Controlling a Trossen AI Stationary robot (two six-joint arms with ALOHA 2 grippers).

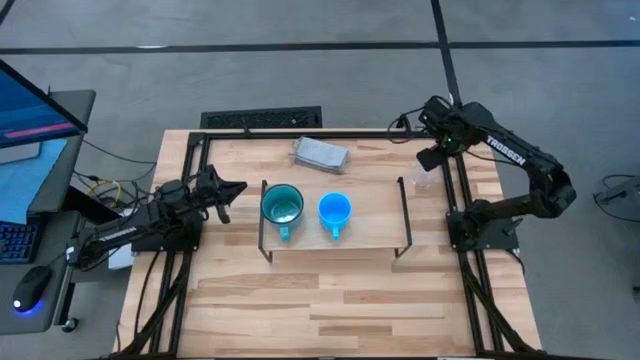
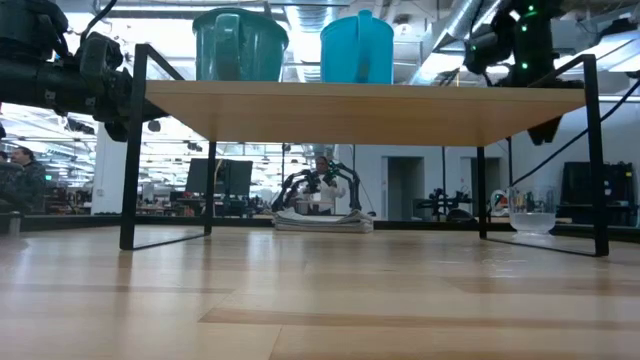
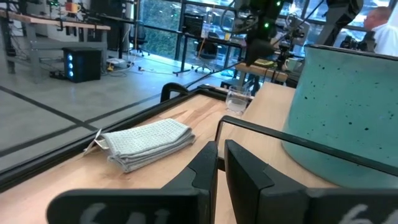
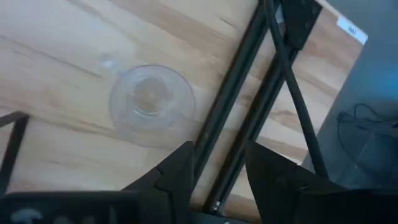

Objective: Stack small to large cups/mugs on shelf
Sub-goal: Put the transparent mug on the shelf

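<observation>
The shelf stands mid-table on thin dark legs. A teal mug and a smaller blue mug stand upright on its board, side by side. The clear cup stands upright on the table, right of the shelf's right legs; my right wrist view looks down into the clear cup. My right gripper hovers above it, pointing down and open, over the dark table rail beside the cup. My left gripper waits level at the shelf's left end, shut, near the teal mug.
A grey folded cloth lies at the table's far edge behind the shelf. A dark frame rail runs along the table's right side next to the clear cup. A monitor, keyboard and mouse sit off the table's left.
</observation>
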